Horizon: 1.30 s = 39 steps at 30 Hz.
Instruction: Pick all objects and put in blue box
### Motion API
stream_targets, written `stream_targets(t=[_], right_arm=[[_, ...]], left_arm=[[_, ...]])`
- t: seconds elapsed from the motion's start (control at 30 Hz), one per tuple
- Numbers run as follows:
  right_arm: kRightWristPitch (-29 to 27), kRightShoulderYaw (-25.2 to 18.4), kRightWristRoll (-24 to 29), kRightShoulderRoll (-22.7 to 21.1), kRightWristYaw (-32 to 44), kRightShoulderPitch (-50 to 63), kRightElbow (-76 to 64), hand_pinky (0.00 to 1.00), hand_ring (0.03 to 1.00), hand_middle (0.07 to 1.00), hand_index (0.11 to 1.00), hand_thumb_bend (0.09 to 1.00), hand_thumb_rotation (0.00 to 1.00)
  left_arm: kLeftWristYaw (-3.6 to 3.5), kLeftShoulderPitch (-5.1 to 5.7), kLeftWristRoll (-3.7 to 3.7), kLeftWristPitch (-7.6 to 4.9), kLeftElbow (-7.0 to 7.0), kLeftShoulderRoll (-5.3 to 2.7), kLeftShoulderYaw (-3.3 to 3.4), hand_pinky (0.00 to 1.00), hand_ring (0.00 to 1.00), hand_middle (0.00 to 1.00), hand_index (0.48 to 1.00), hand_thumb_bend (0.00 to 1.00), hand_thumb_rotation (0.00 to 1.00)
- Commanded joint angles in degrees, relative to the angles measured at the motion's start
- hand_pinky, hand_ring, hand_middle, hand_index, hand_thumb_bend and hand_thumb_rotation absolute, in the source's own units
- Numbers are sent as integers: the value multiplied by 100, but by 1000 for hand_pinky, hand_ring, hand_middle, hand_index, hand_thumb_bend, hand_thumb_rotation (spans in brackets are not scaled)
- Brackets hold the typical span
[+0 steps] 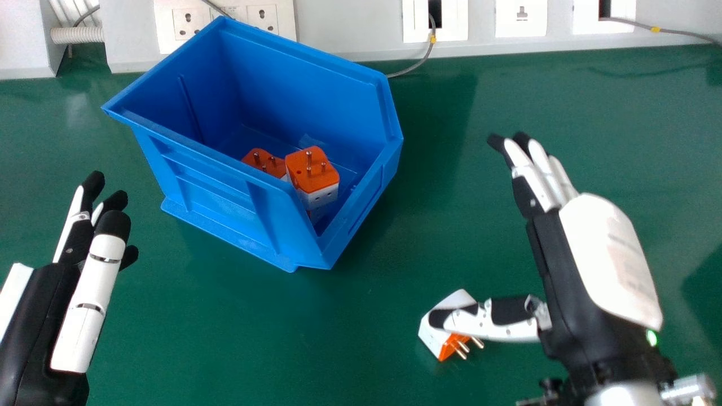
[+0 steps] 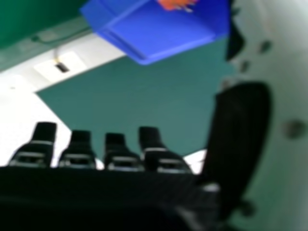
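Observation:
Over the right part of the table, my right hand (image 1: 609,254) is open, its fingers straight and its thumb stretched across above a white and orange plug adapter (image 1: 440,332) lying on its side. In the right hand view, the hand's fingers (image 2: 115,149) are extended. The blue box (image 1: 225,197) stands upper left of that adapter, with orange and white adapters (image 1: 313,172) inside; in the right hand view the box (image 2: 163,36) shows with an orange adapter (image 2: 175,4). My left hand (image 1: 93,282) is open at the left side, holding nothing.
Behind the green table (image 1: 254,338) runs a light wall panel (image 1: 350,28) with sockets (image 1: 262,20). A grey cable (image 1: 420,62) hangs from the panel to the table's back edge, right of the box.

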Motion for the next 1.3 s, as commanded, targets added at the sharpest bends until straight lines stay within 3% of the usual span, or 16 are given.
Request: stream_targets(t=[0.0, 0.27, 0.47, 0.8, 1.27], right_arm=[[-211, 31, -167, 29, -249, 203, -13, 910, 990, 989, 921, 787, 79], [-335, 138, -601, 7, -416, 682, 281, 930, 998, 998, 949, 704, 272], [-241, 320, -1049, 178, -537, 763, 606, 941, 1000, 1000, 957, 717, 385], [-83, 471, -1240, 528, -962, 573, 1343, 873, 956, 970, 924, 807, 367], [375, 464, -1118, 671, -679, 8, 1821, 844, 928, 948, 904, 835, 311]], left_arm=[[-14, -19, -103, -30, -74, 57, 86, 907, 959, 972, 1000, 442, 1000], [-30, -25, -127, -25, -59, 102, 130, 907, 959, 972, 1000, 440, 1000], [-13, -34, -112, -8, -73, 123, 128, 908, 960, 972, 1000, 449, 1000], [-17, -83, -111, -21, -23, 139, 125, 908, 960, 972, 1000, 451, 1000], [-27, -173, -148, -12, 57, 203, 156, 909, 960, 973, 1000, 455, 1000]])
